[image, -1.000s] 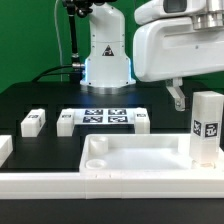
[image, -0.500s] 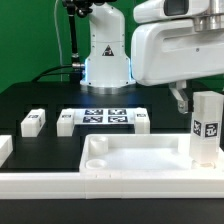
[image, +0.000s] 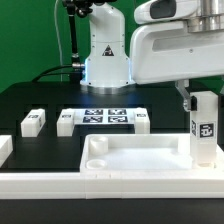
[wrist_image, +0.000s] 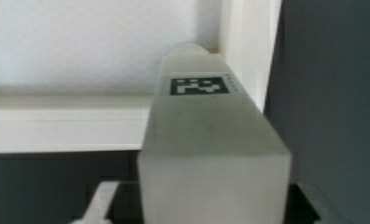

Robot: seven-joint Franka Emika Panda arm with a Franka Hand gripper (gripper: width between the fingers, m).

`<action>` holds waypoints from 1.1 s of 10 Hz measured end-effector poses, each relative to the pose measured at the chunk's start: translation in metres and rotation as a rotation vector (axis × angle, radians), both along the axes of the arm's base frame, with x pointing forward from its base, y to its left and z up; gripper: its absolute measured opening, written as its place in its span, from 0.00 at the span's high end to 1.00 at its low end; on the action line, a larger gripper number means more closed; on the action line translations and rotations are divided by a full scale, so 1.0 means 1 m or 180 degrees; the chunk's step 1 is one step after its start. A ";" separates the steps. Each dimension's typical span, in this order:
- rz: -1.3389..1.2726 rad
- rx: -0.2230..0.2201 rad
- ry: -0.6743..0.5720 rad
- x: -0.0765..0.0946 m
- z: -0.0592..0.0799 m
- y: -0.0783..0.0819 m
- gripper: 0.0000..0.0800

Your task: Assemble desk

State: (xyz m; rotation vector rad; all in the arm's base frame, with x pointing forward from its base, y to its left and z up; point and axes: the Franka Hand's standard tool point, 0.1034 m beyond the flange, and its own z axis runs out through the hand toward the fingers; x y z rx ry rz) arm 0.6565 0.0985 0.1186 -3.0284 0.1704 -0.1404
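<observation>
The leg (image: 205, 128) is standing upright in the panel's (image: 130, 160) corner on the exterior view's right. The gripper (image: 187, 99) is hanging close against the leg's top; its fingers are clamping it.

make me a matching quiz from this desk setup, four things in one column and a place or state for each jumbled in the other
Things
1. panel
2. leg at the exterior view's right
3. marker board
4. robot base

Places or states
a. standing on end
b. lying flat, printed with black tags
c. nearest the exterior camera, white with a raised rim
d. at the back, behind the tagged sheet

Pairs: 1-c, 2-a, 3-b, 4-d
</observation>
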 end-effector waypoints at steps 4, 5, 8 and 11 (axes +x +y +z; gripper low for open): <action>-0.1926 0.0301 0.0248 -0.005 -0.002 -0.005 0.64; -0.2336 0.0387 0.0341 -0.006 -0.002 -0.005 0.64; -0.3409 0.0589 0.0629 -0.006 -0.004 -0.006 0.63; -0.3175 0.0571 0.0598 -0.007 -0.004 -0.005 0.62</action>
